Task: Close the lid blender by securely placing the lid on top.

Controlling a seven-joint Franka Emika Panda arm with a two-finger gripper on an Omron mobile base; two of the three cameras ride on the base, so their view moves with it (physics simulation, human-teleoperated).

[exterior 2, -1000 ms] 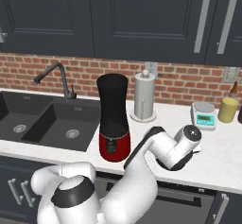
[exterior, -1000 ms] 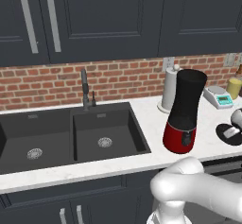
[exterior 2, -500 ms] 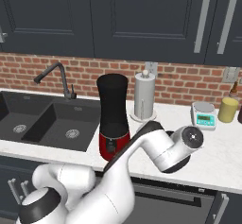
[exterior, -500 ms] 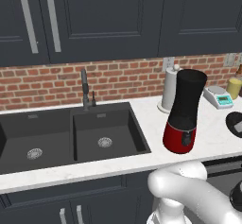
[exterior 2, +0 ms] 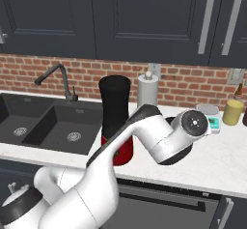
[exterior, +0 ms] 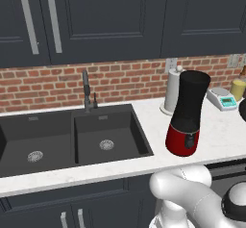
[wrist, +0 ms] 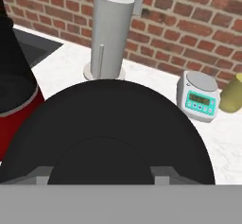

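White marble worktop [exterior: 149, 114] under dark cabinets, red brick backsplash [exterior: 120, 80] behind, dark double sink [exterior: 67, 138] with black faucet [exterior: 86, 90] at the left. Blender [exterior: 188, 114] stands upright on the worktop right of the sink, black jar open at top, glossy red base; in the right base view the white arm crosses in front of its base [exterior 2: 116, 121]. Paper-towel roll [exterior: 172, 90] upright on its holder just behind the blender near the wall. Lid [wrist: 111, 133], black and round, sits close up at the bottom of the hand view, off the jar, with the blender's red base at the left edge there. End effector [wrist: 101, 173] pinching the lid, finger tips [wrist: 40, 175] on either side of its raised middle. Small kitchen scale [wrist: 198, 98] with teal display on the worktop right of the roll, yellowish jar [exterior 2: 233, 112] just beside it.
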